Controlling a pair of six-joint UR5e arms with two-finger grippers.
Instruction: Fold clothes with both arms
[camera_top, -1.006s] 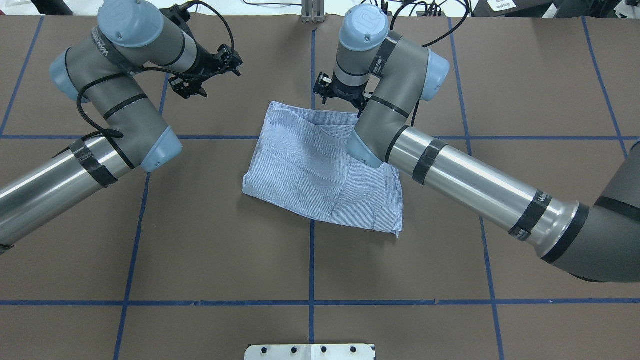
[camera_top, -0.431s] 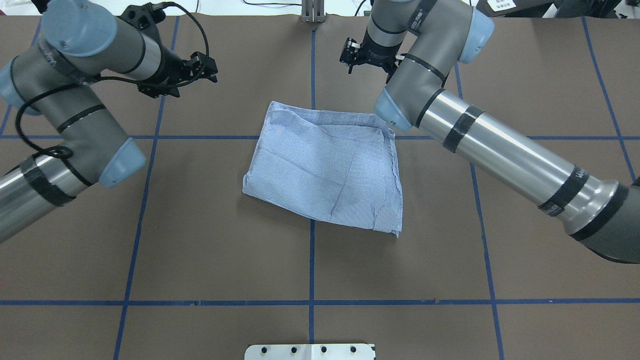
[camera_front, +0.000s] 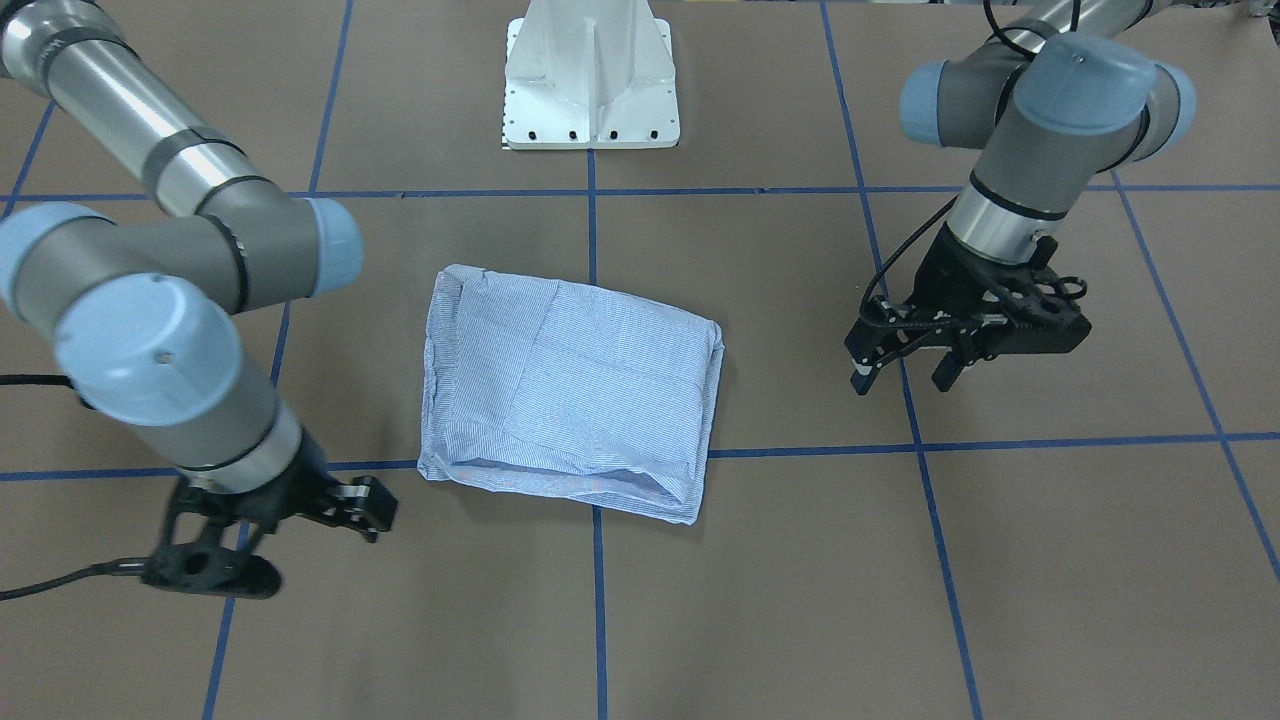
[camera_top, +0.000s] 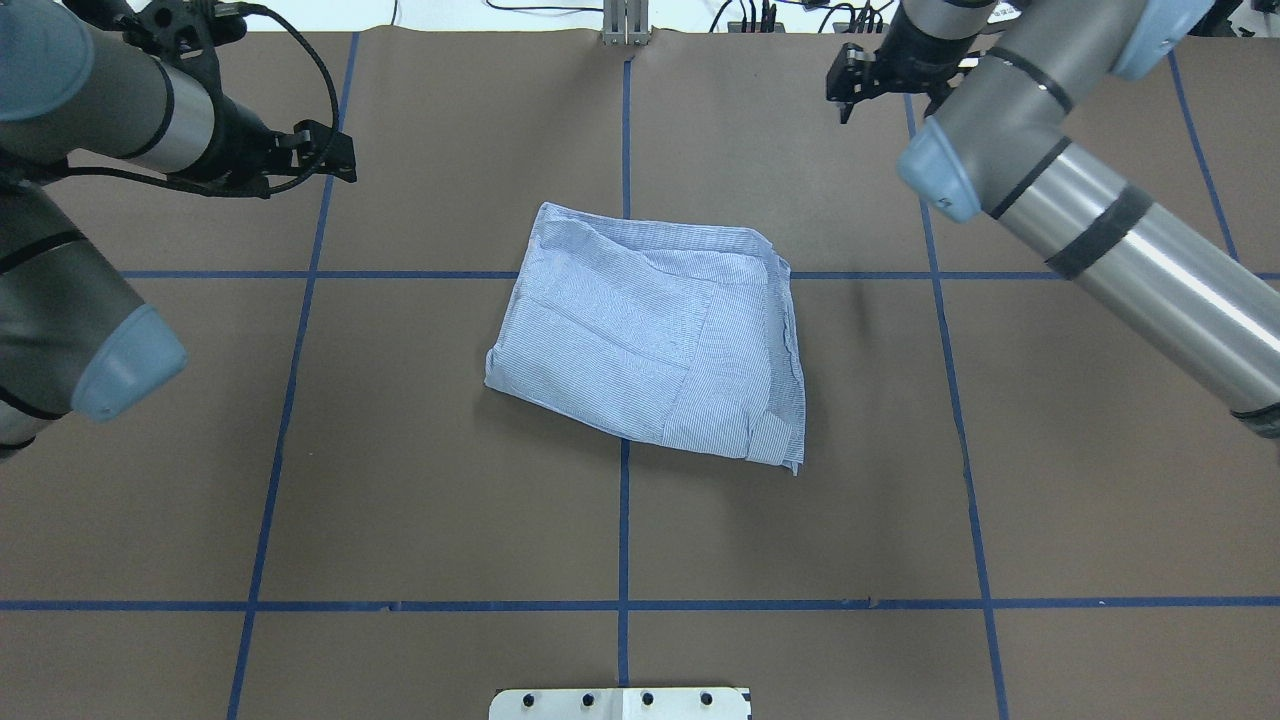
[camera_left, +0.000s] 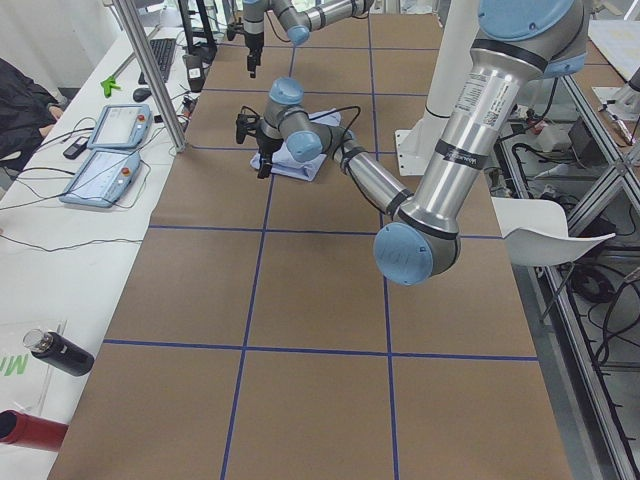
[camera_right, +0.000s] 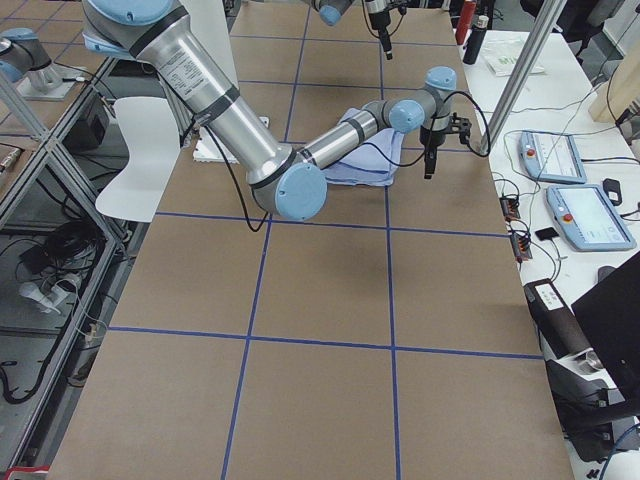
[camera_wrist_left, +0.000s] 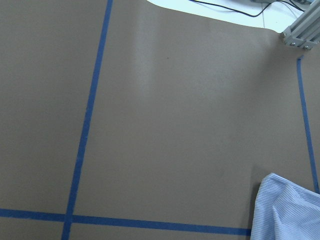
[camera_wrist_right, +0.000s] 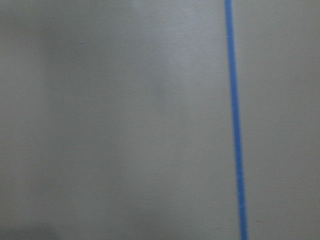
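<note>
The light blue-and-white striped shirt (camera_top: 650, 335) lies folded into a flat, slightly skewed rectangle at the table's middle; it also shows in the front view (camera_front: 570, 390). One corner shows in the left wrist view (camera_wrist_left: 287, 210). My left gripper (camera_top: 338, 155) hovers far-left of the shirt, apart from it, open and empty; in the front view (camera_front: 903, 378) its fingers stand apart. My right gripper (camera_top: 848, 85) is far-right of the shirt near the table's far edge, open and empty, partly hidden by its arm. The right wrist view shows only bare table and a tape line.
Brown table cover (camera_top: 450, 500) with blue tape grid lines (camera_top: 622, 530). The white pedestal base (camera_front: 590, 90) stands behind the shirt on the robot's side. A metal post (camera_top: 625, 20) and cables are at the far edge. Teach pendants (camera_left: 100, 150) lie on the side table.
Both arms have drawn back from the shirt, outward, the right one also toward the far edge. The right arm no longer overhangs the shirt. The shirt has not moved.
</note>
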